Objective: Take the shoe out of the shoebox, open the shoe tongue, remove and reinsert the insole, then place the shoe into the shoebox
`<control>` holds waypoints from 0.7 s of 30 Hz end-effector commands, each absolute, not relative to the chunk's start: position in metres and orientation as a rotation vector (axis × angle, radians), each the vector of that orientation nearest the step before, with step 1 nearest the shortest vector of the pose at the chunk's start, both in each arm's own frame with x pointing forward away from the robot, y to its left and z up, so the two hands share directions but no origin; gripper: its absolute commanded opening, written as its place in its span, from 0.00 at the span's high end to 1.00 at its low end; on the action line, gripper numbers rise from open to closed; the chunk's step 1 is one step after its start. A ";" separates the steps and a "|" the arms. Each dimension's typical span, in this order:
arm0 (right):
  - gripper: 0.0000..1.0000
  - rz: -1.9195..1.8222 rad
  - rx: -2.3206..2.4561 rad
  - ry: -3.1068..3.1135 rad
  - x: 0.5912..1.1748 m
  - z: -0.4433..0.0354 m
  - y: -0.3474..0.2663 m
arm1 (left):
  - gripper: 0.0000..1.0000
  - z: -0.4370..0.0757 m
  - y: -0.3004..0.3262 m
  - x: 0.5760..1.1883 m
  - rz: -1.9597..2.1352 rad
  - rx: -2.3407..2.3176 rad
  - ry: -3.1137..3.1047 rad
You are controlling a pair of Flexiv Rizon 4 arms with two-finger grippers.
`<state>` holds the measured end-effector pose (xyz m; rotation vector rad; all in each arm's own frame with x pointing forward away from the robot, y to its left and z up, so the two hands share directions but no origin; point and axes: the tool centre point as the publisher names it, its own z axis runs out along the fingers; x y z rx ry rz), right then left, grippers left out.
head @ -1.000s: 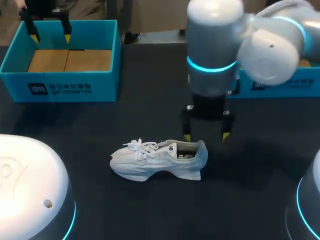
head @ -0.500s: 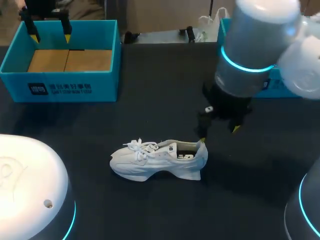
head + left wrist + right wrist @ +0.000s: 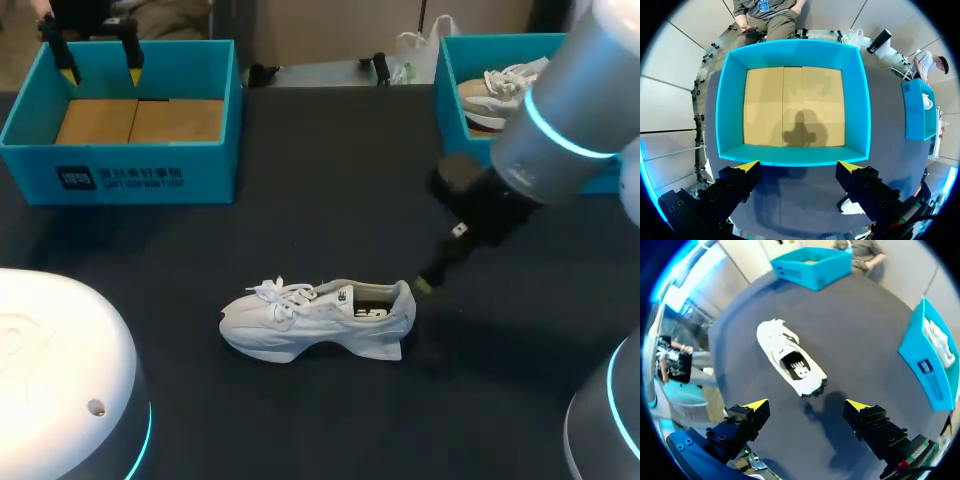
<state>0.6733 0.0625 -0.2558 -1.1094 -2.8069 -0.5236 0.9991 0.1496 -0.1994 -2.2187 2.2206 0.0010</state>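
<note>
Head view: the shoe is a white sneaker standing on its sole on the dark table. It is outside both boxes, with its toe toward my left and its heel toward my right. It has white laces bunched over the forefoot, a thick sculpted sole and a dark opening with pale print inside. The right gripper hangs just beside the heel collar; I cannot tell whether it touches. The left gripper sits over the far rim of the empty shoebox. A second shoebox holds a second shoe.

Left wrist view: the left gripper has its fingers spread wide and grasps nothing. The empty shoebox lies ahead, with teal walls and a tan floor.

Right wrist view: the right gripper is also released, with its fingers far apart. The shoe lies ahead of it, heel nearest and clear of both tips, and the dark insole shows.
</note>
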 end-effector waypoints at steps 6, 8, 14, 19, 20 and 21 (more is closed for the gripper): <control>0.00 -1.334 -0.780 -2.683 0.673 -0.260 0.037 | 0.00 -0.200 0.150 0.999 0.001 -2.220 2.221; 0.00 -1.430 -0.724 -2.647 0.674 -0.263 0.036 | 0.00 -0.200 0.150 0.999 0.001 -2.220 2.221; 0.00 -1.530 -0.606 -2.720 0.674 -0.268 0.040 | 0.00 -0.200 0.150 0.999 0.001 -2.220 2.221; 0.00 -1.557 -0.567 -2.806 0.680 -0.274 0.043 | 0.00 -0.200 0.150 0.999 0.001 -2.220 2.221; 0.00 -1.571 -0.563 -2.816 0.681 -0.275 0.043 | 0.00 -0.200 0.150 0.999 0.001 -2.220 2.221; 0.00 -1.587 -0.549 -2.860 0.681 -0.275 0.042 | 0.00 -0.200 0.150 0.999 0.001 -2.220 2.221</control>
